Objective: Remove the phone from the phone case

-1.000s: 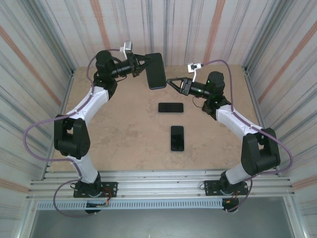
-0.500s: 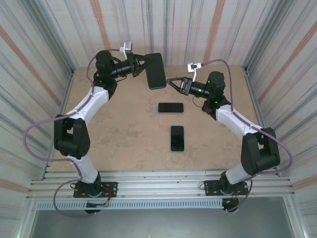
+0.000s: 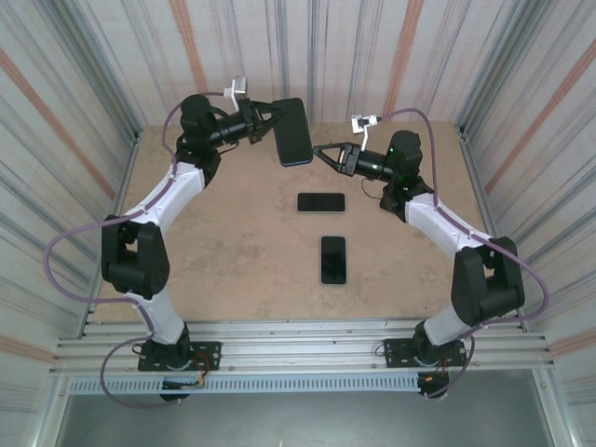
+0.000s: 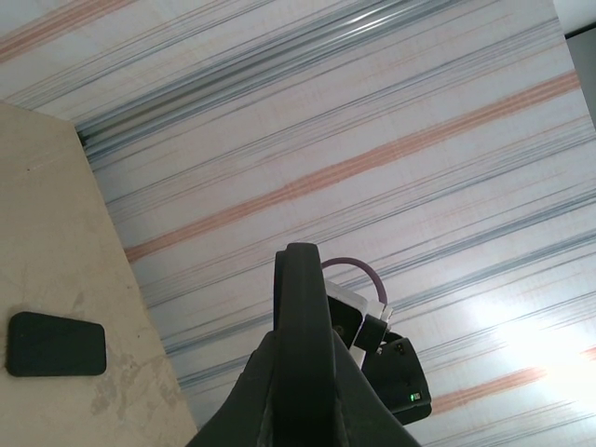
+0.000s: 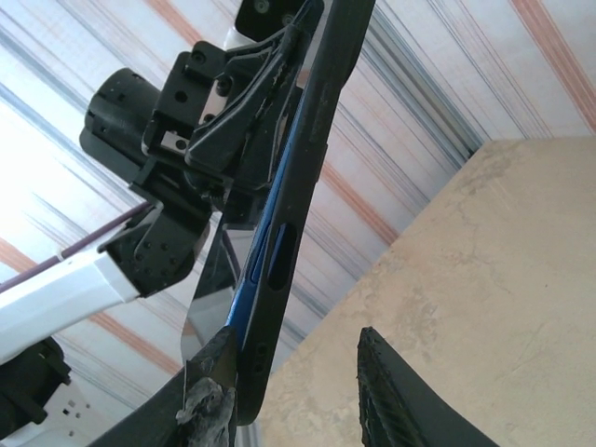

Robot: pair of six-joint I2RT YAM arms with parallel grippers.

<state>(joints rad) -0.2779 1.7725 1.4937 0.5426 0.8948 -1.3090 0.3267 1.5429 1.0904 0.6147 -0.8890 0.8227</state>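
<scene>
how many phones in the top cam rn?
3. A cased phone held aloft in the left gripper; a crosswise phone lying on the table; a lengthwise phone nearer the arm bases. Nothing seems hidden.

The left arm (image 3: 172,191) and right arm (image 3: 438,223) had white links and black joint housings. A purple cable (image 3: 49,265) trailed along each. The right gripper (image 3: 324,150) was black and tapered; a green light (image 3: 393,147) glowed behind it.

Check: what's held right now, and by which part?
Left gripper clamps the cased phone by one long edge. Right gripper is open at its opposite edge, holding nothing.
</scene>
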